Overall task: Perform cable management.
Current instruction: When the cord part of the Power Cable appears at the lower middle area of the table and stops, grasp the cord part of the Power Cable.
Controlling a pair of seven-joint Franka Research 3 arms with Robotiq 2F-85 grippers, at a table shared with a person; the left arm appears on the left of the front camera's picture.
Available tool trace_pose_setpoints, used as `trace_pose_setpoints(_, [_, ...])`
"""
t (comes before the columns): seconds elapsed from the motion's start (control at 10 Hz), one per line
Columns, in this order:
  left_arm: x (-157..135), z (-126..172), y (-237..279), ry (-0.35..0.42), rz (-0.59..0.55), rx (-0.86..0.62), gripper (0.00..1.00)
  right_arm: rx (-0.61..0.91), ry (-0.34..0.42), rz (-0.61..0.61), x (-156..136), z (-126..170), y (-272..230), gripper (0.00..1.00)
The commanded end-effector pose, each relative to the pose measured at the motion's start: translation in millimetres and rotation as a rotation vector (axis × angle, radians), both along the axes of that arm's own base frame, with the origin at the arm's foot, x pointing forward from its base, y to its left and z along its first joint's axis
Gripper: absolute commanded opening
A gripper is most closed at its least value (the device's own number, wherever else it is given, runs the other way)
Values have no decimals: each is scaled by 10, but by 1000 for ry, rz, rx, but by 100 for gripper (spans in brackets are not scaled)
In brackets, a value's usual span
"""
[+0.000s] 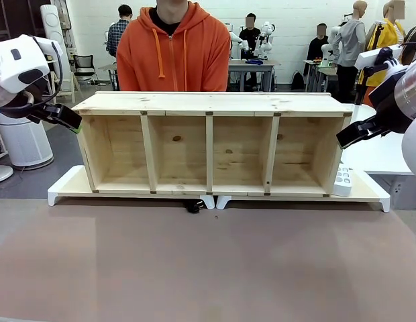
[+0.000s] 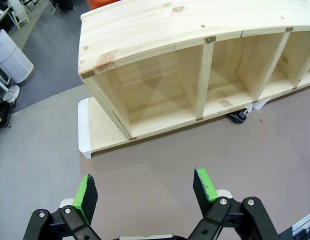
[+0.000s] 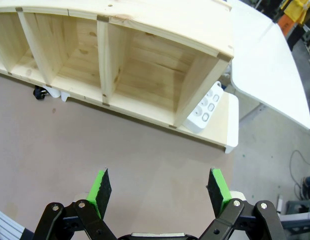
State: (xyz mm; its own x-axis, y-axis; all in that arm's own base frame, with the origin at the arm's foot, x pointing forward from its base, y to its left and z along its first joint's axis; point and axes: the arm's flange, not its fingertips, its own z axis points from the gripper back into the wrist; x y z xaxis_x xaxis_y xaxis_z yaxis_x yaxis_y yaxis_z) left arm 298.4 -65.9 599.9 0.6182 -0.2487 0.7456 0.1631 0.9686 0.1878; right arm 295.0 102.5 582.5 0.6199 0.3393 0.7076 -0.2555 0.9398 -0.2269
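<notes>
A small black plug of the cable point(image 1: 193, 206) pokes out from under the front edge of the wooden shelf unit point(image 1: 211, 100), near its middle; the rest of the cord is hidden behind the shelf. The same plug point(image 2: 238, 118) lies on the brown table, and it appears again as a dark plug point(image 3: 40, 92) at the left of the right wrist view. My left gripper point(image 1: 66, 119) hovers raised at the shelf's left end, open point(image 2: 145, 192). My right gripper point(image 1: 352, 134) hangs at the shelf's right end, open point(image 3: 159, 190) and holding nothing.
A white power strip point(image 1: 342, 181) leans against the shelf's right side on the white base boards point(image 1: 64, 188). A person in an orange hoodie point(image 1: 173, 54) stands behind the shelf. A white side table point(image 3: 265, 55) stands to the right. The brown tabletop point(image 1: 208, 261) spreads out in front.
</notes>
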Motion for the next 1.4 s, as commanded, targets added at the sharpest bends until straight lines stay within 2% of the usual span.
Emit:
trace_pose_setpoints(0.0, [17, -11, -13, -1, -1, 2, 100, -3, 0, 1, -1, -1, 8, 100])
trace_pose_setpoints(1.3, [17, -11, -13, -1, -1, 2, 100, -3, 0, 1, -1, -1, 8, 100])
